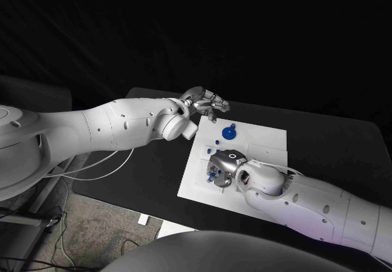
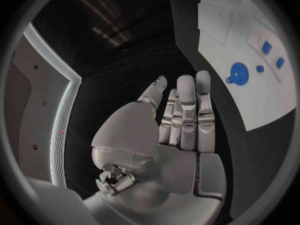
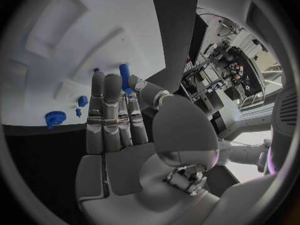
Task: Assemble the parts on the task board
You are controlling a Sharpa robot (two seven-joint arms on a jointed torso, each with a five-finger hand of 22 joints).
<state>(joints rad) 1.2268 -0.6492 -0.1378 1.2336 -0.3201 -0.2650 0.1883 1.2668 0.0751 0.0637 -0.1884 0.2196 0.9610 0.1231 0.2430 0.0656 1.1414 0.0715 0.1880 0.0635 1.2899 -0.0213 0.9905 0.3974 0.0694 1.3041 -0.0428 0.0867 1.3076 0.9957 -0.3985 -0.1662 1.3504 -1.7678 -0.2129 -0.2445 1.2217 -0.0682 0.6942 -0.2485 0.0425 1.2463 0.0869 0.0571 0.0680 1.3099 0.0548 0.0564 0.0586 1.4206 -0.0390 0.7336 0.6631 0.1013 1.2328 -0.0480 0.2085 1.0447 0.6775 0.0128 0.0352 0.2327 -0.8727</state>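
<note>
The white board (image 1: 261, 141) lies in the middle of the black table (image 1: 343, 136).

The left hand (image 1: 206, 103) hangs over the table just past the board's far left corner. In the left wrist view its fingers (image 2: 186, 110) are straight and a little apart, and the hand (image 2: 169, 135) has nothing in it. It touches nothing.

The right hand (image 1: 225, 166) is low over the near left part of the board. In the right wrist view the hand (image 3: 122, 130) has its fingers (image 3: 103, 110) bent in towards the thumb. A blue peg (image 3: 124, 77) sticks up beside the fingertips. It looks pinched against them, but I cannot tell for sure if the hand holds it.

A round blue gear (image 1: 229, 133) sits on the far part of the board, between the two hands. The left wrist view shows the gear (image 2: 238, 73) with a small blue knob (image 2: 260, 69) and two blue blocks (image 2: 267, 47) near it on the board. More small blue parts (image 1: 212, 177) lie right by the right hand.
</note>
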